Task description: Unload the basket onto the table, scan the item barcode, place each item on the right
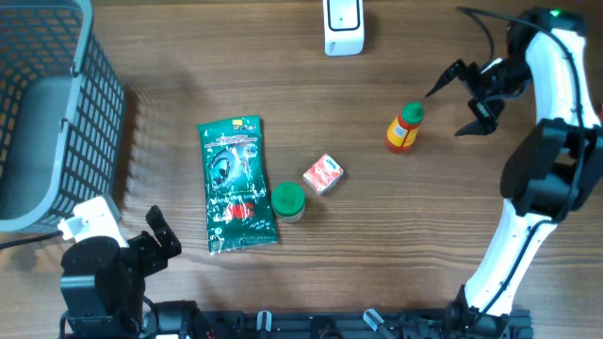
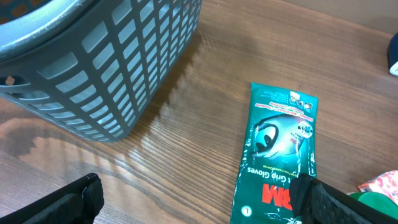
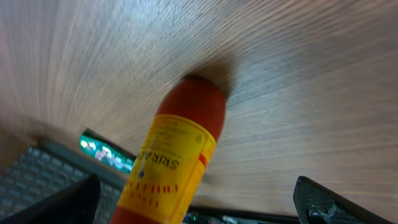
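Observation:
An orange sriracha bottle [image 1: 405, 128] with a green cap and yellow label stands upright on the wooden table, right of centre. My right gripper [image 1: 460, 102] hovers just to its right, open and apart from it. In the right wrist view the bottle [image 3: 177, 155] stands between the spread fingers of the right gripper [image 3: 196, 210], and neither finger touches it. A white barcode scanner [image 1: 344, 24] sits at the table's far edge. My left gripper [image 1: 143, 243] is held high at the near left, open and holding nothing. In its own view the left gripper [image 2: 199, 208] points at a green glove packet [image 2: 277, 155].
A grey mesh basket [image 1: 47, 113] fills the far left, seen close as the basket [image 2: 93, 62] in the left wrist view. The green glove packet [image 1: 236, 184], a green-lidded jar [image 1: 287, 200] and a small red-and-white box [image 1: 323, 174] lie mid-table.

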